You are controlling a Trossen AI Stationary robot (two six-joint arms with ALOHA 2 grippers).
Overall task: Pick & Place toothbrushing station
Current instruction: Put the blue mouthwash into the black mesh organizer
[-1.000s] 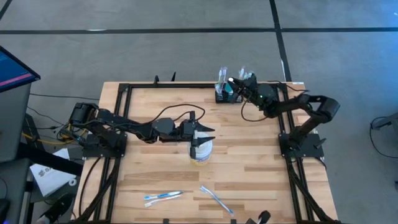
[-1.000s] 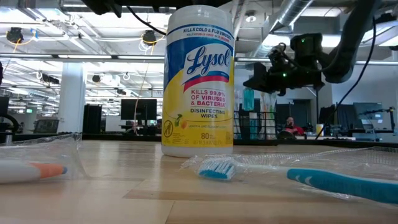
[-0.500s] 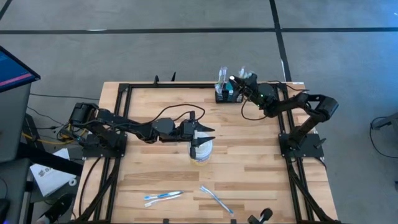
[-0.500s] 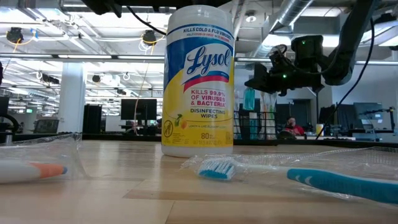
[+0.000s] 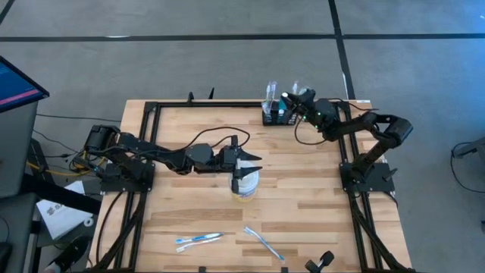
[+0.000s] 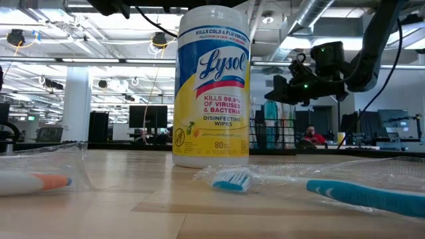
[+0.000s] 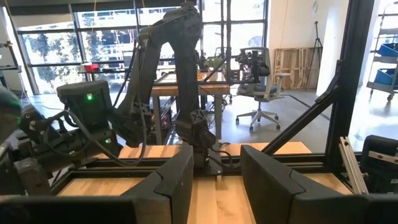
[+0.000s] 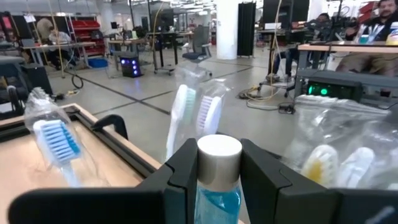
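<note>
Right gripper is at the far edge of the table, directly over the toothbrushing station, and its two fingers are clamped on a small bottle of blue liquid with a white cap. Compared with one second ago, this gripper has moved a little: in the high view it sits slightly more to the right side of the rack, and in the low view the bottle hangs a bit more to the right and a little lower behind the wipes tub. I judge that the arm is lining the bottle up with a free compartment of the rack, so the placing step is near but not yet done.

Left gripper has not moved in this second. It hovers above the white wipes tub at the middle of the table, with its fingers apart and nothing between them.

Looking at the rack itself, it is black, stands at the far edge, and already holds several wrapped toothbrushes upright. It lies just below and in front of the held bottle. Three more wrapped toothbrushes lie near the front edge, well apart from both arms.
</note>
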